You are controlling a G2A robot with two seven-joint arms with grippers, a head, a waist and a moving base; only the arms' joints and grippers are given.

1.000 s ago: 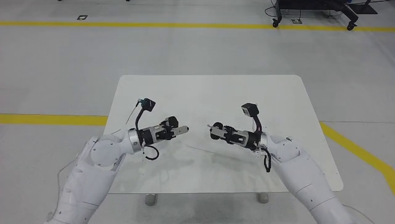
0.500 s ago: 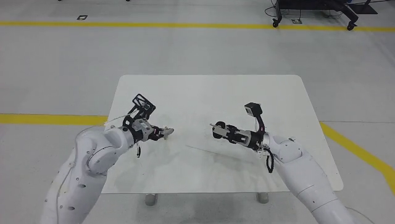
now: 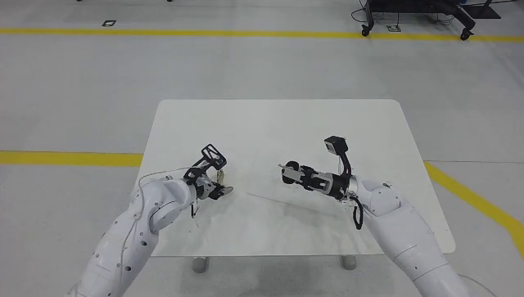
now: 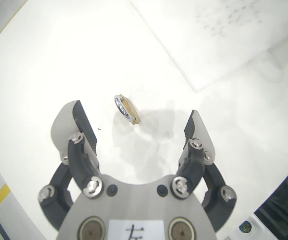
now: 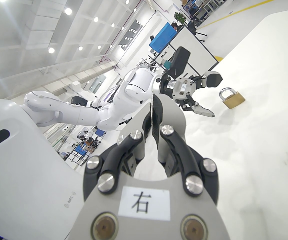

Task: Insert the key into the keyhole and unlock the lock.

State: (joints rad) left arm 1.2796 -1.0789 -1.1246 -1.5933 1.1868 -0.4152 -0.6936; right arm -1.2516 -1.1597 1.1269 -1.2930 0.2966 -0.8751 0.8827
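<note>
Padlock (image 4: 130, 111) untouched near wide-open left gripper (image 4: 134, 109); right gripper (image 5: 153, 101) pinched closed.

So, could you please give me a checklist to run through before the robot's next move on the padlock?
1. The left gripper is open: ok.
2. The padlock sits within its opening: ok.
3. The padlock is gripped: not ok, it lies free on the table.
4. The right gripper is shut: ok.
5. The key is in the right gripper: cannot tell.
6. The keyhole faces the key: cannot tell.
</note>
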